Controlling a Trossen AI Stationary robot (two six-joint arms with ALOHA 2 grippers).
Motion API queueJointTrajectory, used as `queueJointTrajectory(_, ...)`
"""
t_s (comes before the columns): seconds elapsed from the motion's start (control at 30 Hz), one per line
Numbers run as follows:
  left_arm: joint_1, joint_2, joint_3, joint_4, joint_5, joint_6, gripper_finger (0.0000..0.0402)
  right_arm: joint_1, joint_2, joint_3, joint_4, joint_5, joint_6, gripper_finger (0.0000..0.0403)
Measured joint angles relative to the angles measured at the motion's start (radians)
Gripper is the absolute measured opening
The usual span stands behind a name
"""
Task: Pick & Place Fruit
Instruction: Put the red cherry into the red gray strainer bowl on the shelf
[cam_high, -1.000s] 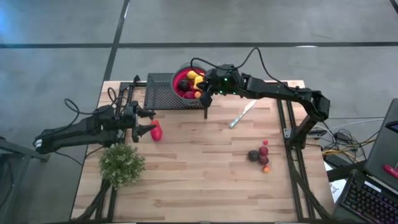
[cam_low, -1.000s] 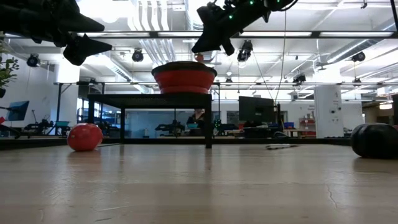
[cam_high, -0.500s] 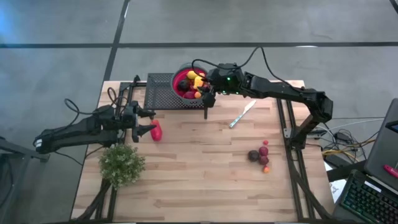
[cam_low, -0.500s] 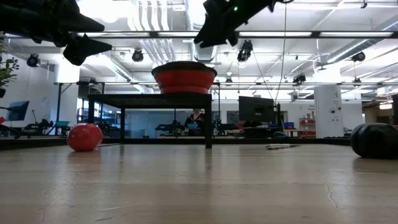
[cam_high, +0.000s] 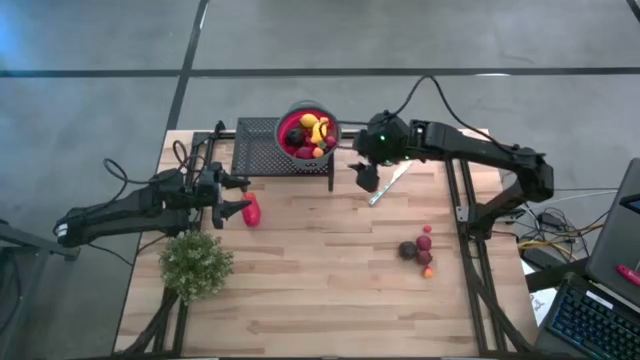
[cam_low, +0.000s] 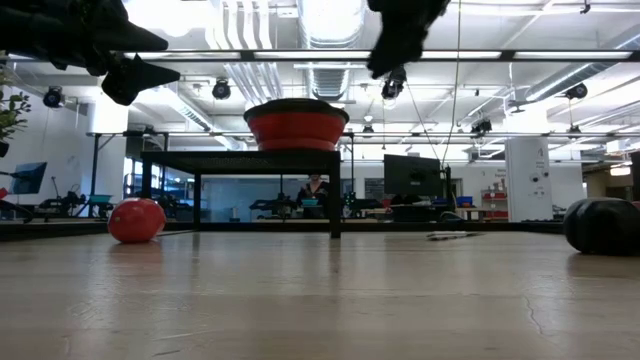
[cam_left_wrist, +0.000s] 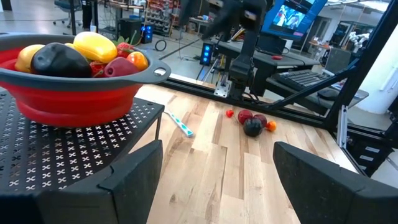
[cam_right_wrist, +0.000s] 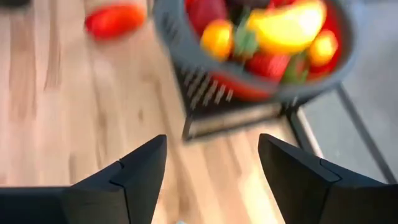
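A red bowl (cam_high: 308, 133) heaped with fruit stands on a black mesh stand (cam_high: 262, 148) at the table's far edge. A larger red fruit (cam_high: 252, 209) lies on the table just right of my left gripper (cam_high: 232, 205), which hovers open. A few small fruits (cam_high: 420, 248) lie in a cluster at the right. My right gripper (cam_high: 365, 177) hangs open and empty above the table, right of the bowl and near the silver knife (cam_high: 390, 183). Its wrist view shows the bowl (cam_right_wrist: 261, 43) ahead, beyond the open fingers (cam_right_wrist: 211, 142).
A bushy green plant (cam_high: 195, 264) stands at the near left, below my left arm. The knife lies slanted between the stand and the fruit cluster. Bare wood stretches across the table's middle and near side (cam_high: 320, 290). A dark fruit (cam_low: 600, 225) looms at the low view's right.
My right gripper has let go of a small fruit over the bowl's right rim and opened. It has then swung toward the table's right and a little toward the near edge, away from the bowl. My left arm has kept still.
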Motion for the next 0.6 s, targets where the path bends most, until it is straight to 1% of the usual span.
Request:
queueJointTrajectory(0.17,0.000,0.000,0.000,0.000,0.000,0.000,0.0312,0.045,-0.009,-0.001,-0.181,0.000,0.026,0.0250)
queueJointTrajectory(0.4,0.000,0.000,0.000,0.000,0.000,0.000,0.0312,0.123,-0.009,-0.002,-0.318,-0.003,0.108,0.0230)
queueJointTrajectory(0.5,0.000,0.000,0.000,0.000,0.000,0.000,0.0312,0.151,-0.009,-0.002,-0.360,-0.003,0.180,0.0226)
queueJointTrajectory(0.6,0.000,0.000,0.000,0.000,0.000,0.000,0.0312,0.182,-0.009,-0.002,-0.425,-0.002,0.288,0.0229)
